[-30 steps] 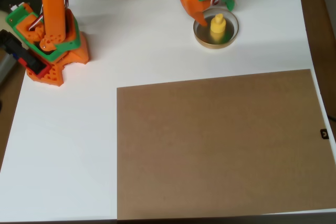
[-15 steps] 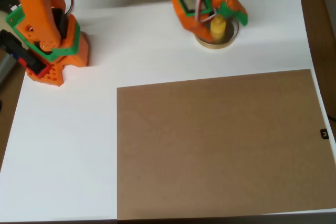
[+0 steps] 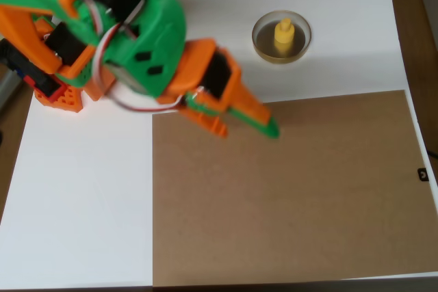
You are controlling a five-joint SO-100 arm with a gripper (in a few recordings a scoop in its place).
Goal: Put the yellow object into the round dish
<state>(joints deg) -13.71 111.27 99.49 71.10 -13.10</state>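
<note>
While the yellow object stood upright inside the dish in the upper right of the overhead view, my gripper hung blurred near the middle of the frame, at the upper left corner of the brown board, well apart from both. I held nothing. My fingers, one orange and one green-tipped, pointed toward the lower right, and they stood clearly apart, about half open. The piece sat a little toward the top of the dish, its base on the dark bottom and its knob up, with the rim clear around it. I judged the placing done, so the risks from here were small ones. The piece was light and narrow at the top, and a knock to the white table or a careless sweep of my arm back toward the upper right could tip it or nudge the shallow dish, which seemed to have little wall to keep it in. My arm also loomed large in the upper left, above my base, so any fast folding there might jar the table.
</note>
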